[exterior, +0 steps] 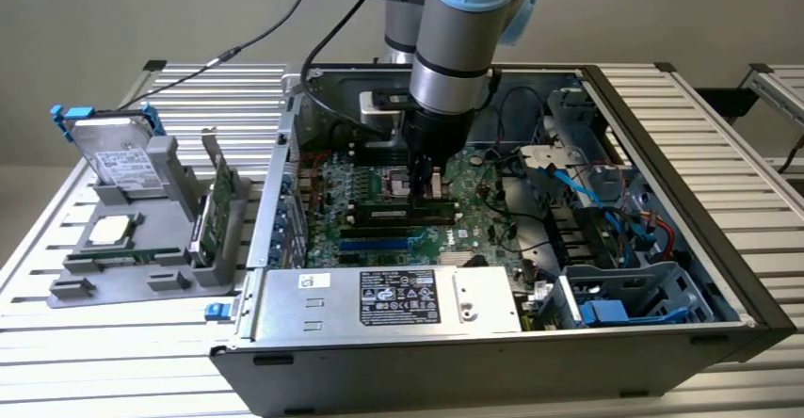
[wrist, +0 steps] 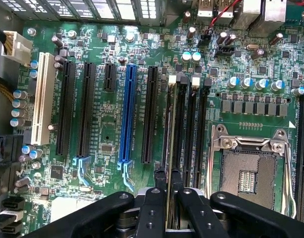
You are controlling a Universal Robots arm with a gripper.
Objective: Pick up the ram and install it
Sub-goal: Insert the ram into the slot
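Grey wall (exterior: 113,13), slatted metal table (exterior: 710,136)

— How is the arm (exterior: 453,60) looking?
— It is wearing pale blue caps at its joints, and a smooth grey metal tube is running down from them, ending in a black collar.
— And the tool (wrist: 168,176)?
— It is showing up all black in the wrist view: flat, rounded link bars are fanning out to both sides, and two slim fingers (wrist: 160,182) are rising from the middle.
— Any fasteners?
— Small round screws (wrist: 150,206) are dotting the links, each one sitting in a shallow recess.
— Cables?
— A thin black cable (exterior: 266,23) is trailing away from the arm toward the exterior view's left.
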